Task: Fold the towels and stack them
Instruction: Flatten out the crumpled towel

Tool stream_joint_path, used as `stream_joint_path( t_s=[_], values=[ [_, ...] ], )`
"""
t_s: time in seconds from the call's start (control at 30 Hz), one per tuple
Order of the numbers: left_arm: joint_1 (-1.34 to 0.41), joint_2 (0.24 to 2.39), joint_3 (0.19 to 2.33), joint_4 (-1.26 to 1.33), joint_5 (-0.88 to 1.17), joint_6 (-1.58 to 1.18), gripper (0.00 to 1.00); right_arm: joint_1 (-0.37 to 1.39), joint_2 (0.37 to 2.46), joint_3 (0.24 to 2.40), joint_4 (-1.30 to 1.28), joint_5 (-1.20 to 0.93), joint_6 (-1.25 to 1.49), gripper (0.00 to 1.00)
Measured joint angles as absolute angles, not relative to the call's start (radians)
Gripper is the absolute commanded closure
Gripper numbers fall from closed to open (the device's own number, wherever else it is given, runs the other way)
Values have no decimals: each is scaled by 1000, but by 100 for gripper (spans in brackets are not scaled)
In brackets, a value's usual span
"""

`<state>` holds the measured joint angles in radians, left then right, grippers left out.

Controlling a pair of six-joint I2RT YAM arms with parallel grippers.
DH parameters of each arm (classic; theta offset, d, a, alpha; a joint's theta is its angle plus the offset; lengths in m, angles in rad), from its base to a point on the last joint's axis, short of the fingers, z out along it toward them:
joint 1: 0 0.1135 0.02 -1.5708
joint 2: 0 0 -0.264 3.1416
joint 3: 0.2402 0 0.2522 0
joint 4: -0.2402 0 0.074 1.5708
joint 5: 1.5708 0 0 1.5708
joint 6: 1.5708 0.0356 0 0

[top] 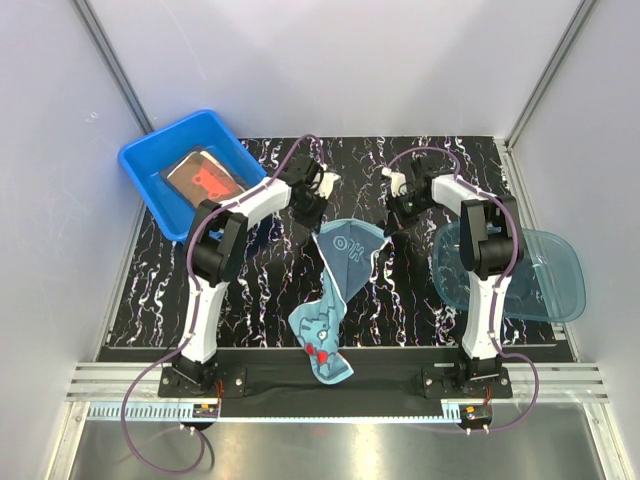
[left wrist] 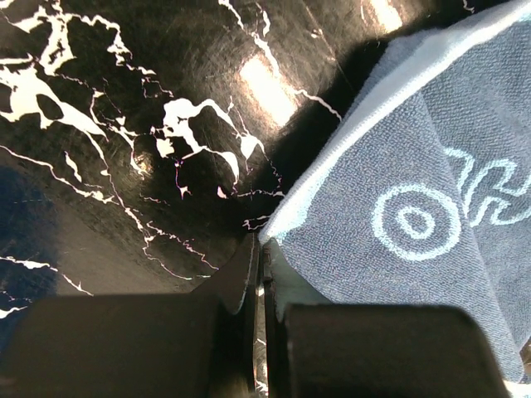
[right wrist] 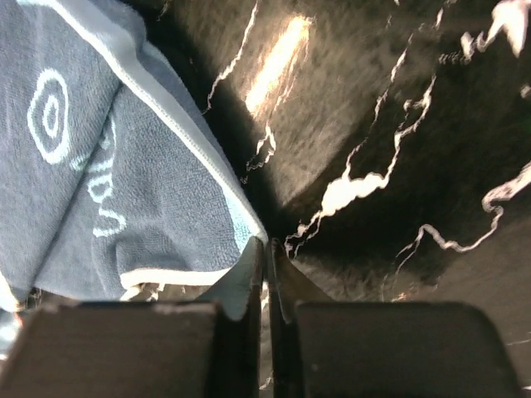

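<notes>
Top external view: left end effector and right end effector each pinch a corner of the blue-grey patterned terry towel; folding barely begun, stacking ahead.

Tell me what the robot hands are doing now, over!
Left gripper shut on blue towel corner. Right gripper shut on the other corner. Towel held between them, not folded yet. Tub and bowl off to the sides.

I see plain pale grey walls enclosing a glossy black counter veined white like marble, overhead light glinting off it.
</notes>
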<state>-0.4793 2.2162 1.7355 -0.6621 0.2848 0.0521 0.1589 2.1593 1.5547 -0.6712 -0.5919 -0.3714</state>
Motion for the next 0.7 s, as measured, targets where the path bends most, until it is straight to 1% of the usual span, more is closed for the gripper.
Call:
stream_joint_path(
  t_s=[0.17, 0.3, 0.37, 0.53, 0.63, 0.7],
  values=[
    [-479, 2216, 1769, -698, 284, 52, 100, 161, 2142, 1554, -691, -529, -329, 100],
    [-485, 2177, 1832, -758, 263, 52, 100, 163, 2037, 1567, -726, -418, -281, 100],
    [-495, 2114, 1851, -783, 244, 57, 100, 167, 1929, 1602, -740, -369, -267, 100],
    [-556, 1867, 1951, -817, 143, 93, 100, 183, 1621, 1724, -705, -283, -265, 100],
    [-627, 1696, 2001, -814, 57, 131, 100, 195, 1442, 1741, -669, -271, -265, 100],
    [-678, 1620, 2022, -824, 17, 149, 100, 205, 1350, 1739, -671, -273, -266, 100]
  ],
)
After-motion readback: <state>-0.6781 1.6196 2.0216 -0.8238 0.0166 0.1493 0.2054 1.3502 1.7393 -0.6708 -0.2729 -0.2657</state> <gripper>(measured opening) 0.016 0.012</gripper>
